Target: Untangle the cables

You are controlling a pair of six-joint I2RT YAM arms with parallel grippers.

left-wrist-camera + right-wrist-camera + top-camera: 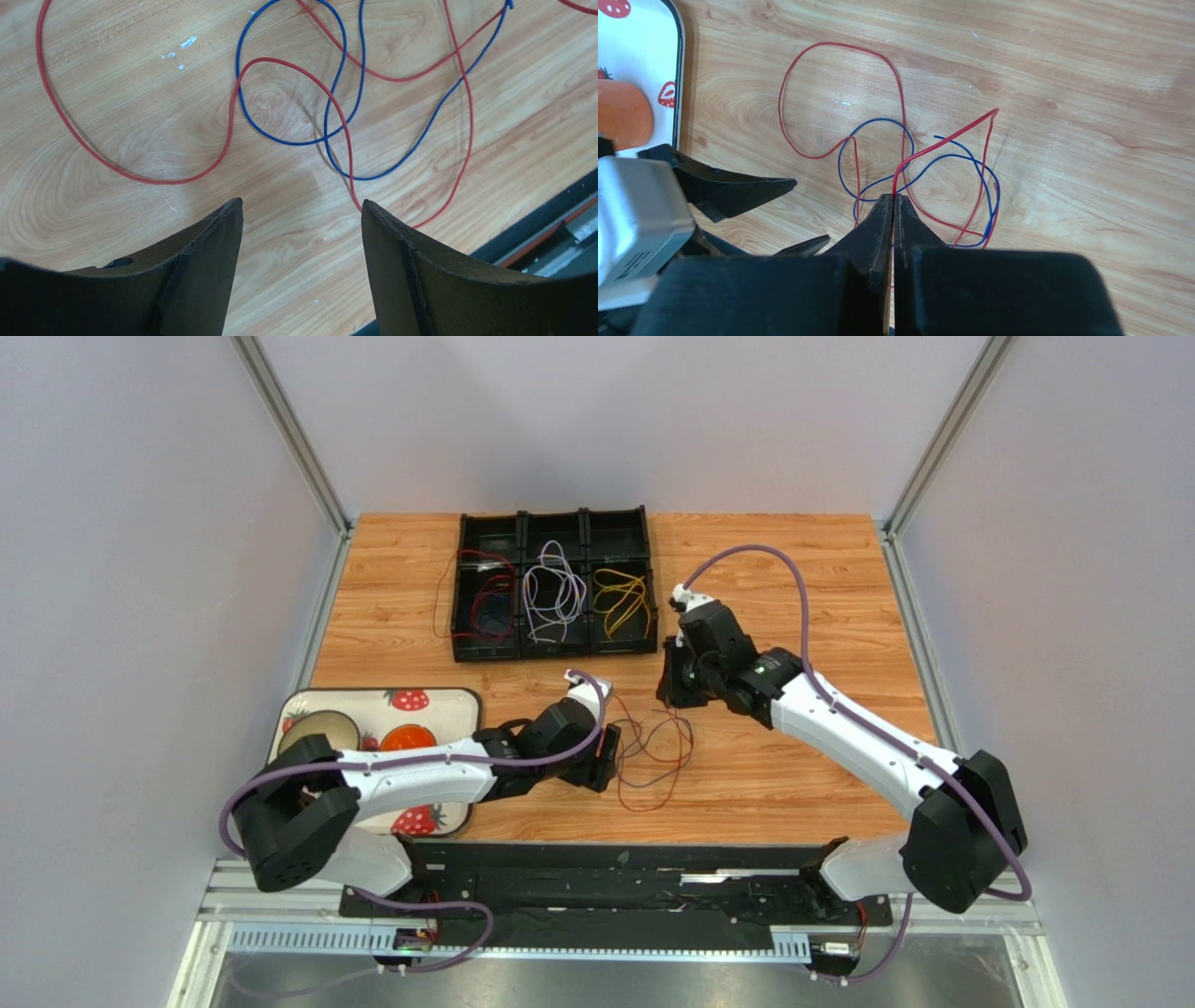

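Closed fingertips of the right gripper (893, 199) are seen pinched on a red cable (833, 43). A blue cable (875, 120) is looped through the red one, and both are spread on the wooden table (828, 588) between the two arms. The left gripper (302, 206) is held open just above the table beside the tangle, with nothing between its fingers. Other cables (554, 595) are kept in a black six-compartment bin (554, 515) at the far edge.

I see thin red and dark loose cables (650, 752) lying on the wooden table (842, 560) between my left gripper (612, 756) and right gripper (679, 686), with the black six-compartment plastic bin (554, 517) beyond them.
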